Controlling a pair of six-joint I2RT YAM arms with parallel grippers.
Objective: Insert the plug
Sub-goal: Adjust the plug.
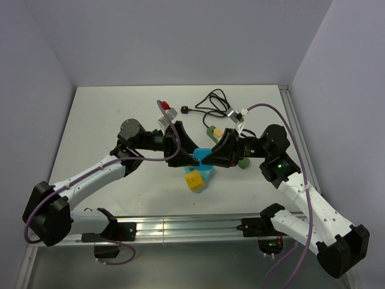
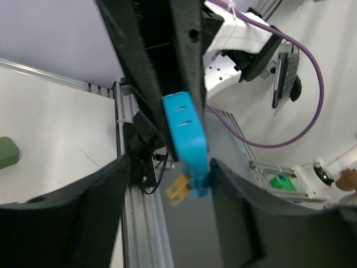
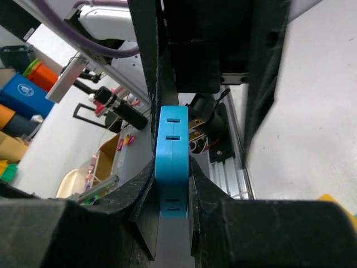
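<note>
Bright, even overhead light; soft shadows; wrist views' foreground dark, blurred.

Blue plug (image 1: 201,156) walled in by the left gripper (image 1: 187,158) on its left and the right gripper (image 1: 210,156) on its right, yellow block (image 1: 194,179) just nearer, black cable (image 1: 210,103) well beyond, open table (image 1: 102,120) far left of it

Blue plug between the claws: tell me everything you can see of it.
The blue plug is a flat matte slab, plastic by the look, with rectangular slots on its narrow edge and brass-coloured prongs at one end. The right claw pinches its broad faces. The left claw has its fingers apart around it; contact there is unclear. It is held over the middle of the table.
</note>
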